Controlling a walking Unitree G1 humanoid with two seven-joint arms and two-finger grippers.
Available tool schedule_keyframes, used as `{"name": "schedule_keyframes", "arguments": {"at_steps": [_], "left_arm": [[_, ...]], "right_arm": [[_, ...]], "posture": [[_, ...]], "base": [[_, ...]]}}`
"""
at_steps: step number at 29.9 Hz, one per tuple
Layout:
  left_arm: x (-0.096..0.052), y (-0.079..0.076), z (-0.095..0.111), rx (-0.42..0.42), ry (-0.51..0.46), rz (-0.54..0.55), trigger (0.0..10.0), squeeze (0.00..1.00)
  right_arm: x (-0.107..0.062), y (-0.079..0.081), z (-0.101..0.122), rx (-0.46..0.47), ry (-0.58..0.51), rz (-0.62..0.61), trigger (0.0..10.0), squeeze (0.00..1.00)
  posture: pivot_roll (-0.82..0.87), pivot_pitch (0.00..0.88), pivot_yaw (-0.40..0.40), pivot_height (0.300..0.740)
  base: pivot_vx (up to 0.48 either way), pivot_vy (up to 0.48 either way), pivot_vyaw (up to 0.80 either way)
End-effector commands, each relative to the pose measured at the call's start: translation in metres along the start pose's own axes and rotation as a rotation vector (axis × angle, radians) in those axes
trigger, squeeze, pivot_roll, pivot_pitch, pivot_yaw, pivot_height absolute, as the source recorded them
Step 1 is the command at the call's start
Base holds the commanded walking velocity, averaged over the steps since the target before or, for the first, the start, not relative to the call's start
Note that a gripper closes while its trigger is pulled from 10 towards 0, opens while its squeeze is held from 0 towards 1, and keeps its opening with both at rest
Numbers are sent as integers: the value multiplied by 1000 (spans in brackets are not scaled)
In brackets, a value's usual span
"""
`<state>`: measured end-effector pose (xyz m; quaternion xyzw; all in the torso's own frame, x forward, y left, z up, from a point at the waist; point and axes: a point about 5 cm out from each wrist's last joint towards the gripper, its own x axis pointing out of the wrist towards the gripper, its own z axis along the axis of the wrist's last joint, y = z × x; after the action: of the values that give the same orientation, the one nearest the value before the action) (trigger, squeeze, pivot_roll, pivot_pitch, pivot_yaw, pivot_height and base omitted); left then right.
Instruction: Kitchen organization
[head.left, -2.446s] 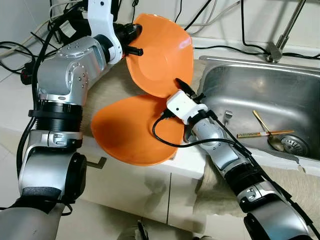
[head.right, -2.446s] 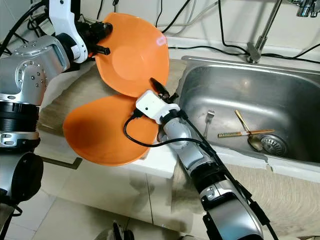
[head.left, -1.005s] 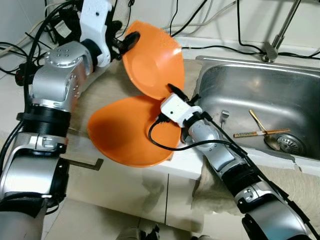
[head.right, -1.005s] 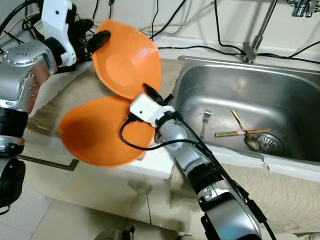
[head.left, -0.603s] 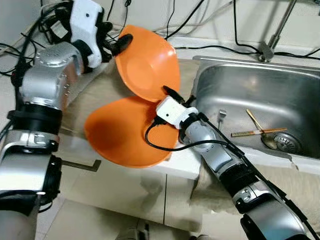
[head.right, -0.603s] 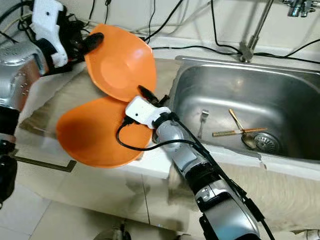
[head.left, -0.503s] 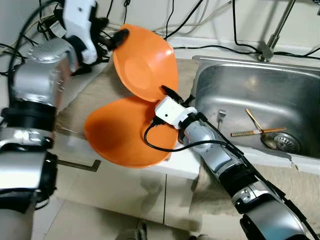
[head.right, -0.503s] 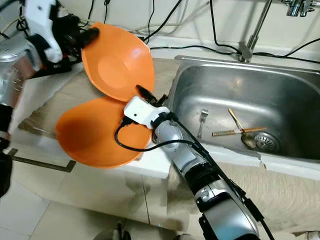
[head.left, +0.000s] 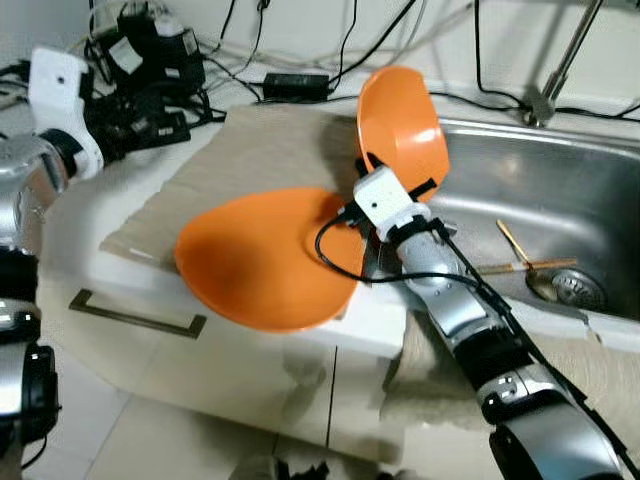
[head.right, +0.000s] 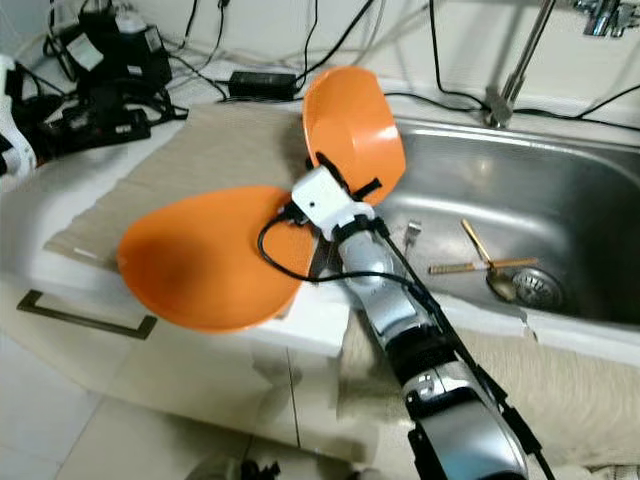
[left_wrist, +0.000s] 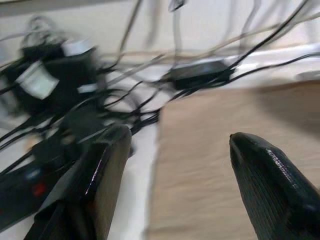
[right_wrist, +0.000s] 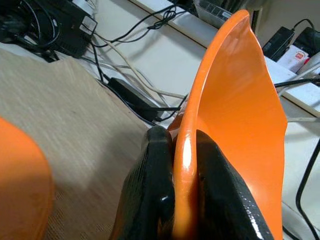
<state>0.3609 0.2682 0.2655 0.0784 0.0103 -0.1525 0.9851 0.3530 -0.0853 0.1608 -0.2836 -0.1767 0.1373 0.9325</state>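
- Right gripper clamped on the rim of an orange plate, one finger on each face of the rim
- Held plate stands on edge, near upright, long axis running up from the gripper; concave face turned toward the sink, back toward the mat
- It sits above the far-left corner of the sink, at the seam between mat and basin
- Second orange plate lies flat, concave side up, on the counter's front edge, partly on the mat, overhanging the cabinet front; right wrist and its black cable cross its right rim
- The two plates are close, the upright one just behind and right of the flat one; can't tell if they touch
- Left gripper spread open, holding nothing, fingers apart over the mat's far-left edge near a tangle of black cables; wrist view blurred
- Sink holds a spoon, a chopstick-like stick and a fork near the drain
- Faucet rises behind the basin
- Beige cloth hangs over the counter front at right
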Motion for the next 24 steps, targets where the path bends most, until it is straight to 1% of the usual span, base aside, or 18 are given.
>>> {"name": "schedule_keyframes", "arguments": {"at_steps": [1, 2, 4, 5, 6, 8, 10, 11, 12, 13, 14, 15, 16, 18, 20, 24], "left_arm": [[2, -12, 7, -13, -29, -42, 10000, 0], [3, -15, 9, -20, -39, -56, 10000, 0], [5, -27, 14, -41, -70, -100, 10000, 0], [5, -31, 15, -38, -79, -119, 10000, 0], [5, -31, 15, -38, -79, -119, 10000, 0], [5, -53, 20, -36, -109, -192, 10000, 0], [5, -71, 25, -58, -144, -253, 10000, 0], [4, -76, 26, -67, -154, -270, 10000, 0], [3, -90, 22, -92, -156, -333, 10000, 0], [3, -90, 22, -92, -156, -333, 10000, 0], [2, -100, 18, -107, -151, -379, 10000, 0], [1, -105, 16, -110, -146, -406, 10000, 0], [1, -105, 16, -110, -146, -406, 10000, 0], [-2, -115, 13, -123, -133, -456, 10000, 0], [-6, -120, 9, -121, -117, -490, 10000, 0], [-10, -117, 6, -93, -93, -495, 10000, 0]], "right_arm": [[3, -3, 7, 1, -38, -7, 0, 0], [3, -3, 7, 0, -39, -7, 0, 0], [4, -4, 8, 1, -42, -8, 0, 0], [4, -4, 9, 0, -43, -8, 0, 0], [4, -4, 9, 0, -43, -8, 0, 0], [6, -9, 11, -4, -51, -21, 0, 0], [7, -13, 12, -10, -55, -31, 0, 0], [8, -14, 12, -11, -55, -32, 0, 0], [8, -15, 11, -15, -53, -37, 0, 0], [8, -15, 11, -15, -53, -37, 0, 0], [9, -16, 11, -16, -53, -40, 0, 0], [9, -16, 11, -16, -53, -40, 0, 0], [9, -16, 11, -16, -53, -40, 0, 0], [9, -16, 12, -18, -54, -41, 0, 0], [10, -18, 12, -22, -56, -42, 0, 0], [11, -26, 12, -38, -61, -55, 0, 0]], "posture": [[74, 0, 33, 740], [74, 0, 33, 740], [72, 0, 36, 740], [71, 0, 35, 740], [71, 0, 35, 740], [71, 0, 35, 740], [70, 0, 37, 740], [70, 0, 37, 740], [68, 0, 37, 740], [68, 0, 37, 740], [69, 0, 37, 740], [69, 0, 37, 740], [69, 0, 37, 740], [69, 0, 36, 740], [70, 0, 35, 740], [73, 0, 35, 740]], "base": [[0, 0, 0], [0, 0, 0], [0, 0, 0], [0, 0, 0], [0, 0, 0], [0, 0, 0], [0, 0, 0], [0, 0, 0], [0, 0, 0], [0, 0, 0], [0, 0, 0], [0, 0, 0], [0, 0, 0], [0, 0, 0], [0, 0, 0], [0, 0, 0]]}}
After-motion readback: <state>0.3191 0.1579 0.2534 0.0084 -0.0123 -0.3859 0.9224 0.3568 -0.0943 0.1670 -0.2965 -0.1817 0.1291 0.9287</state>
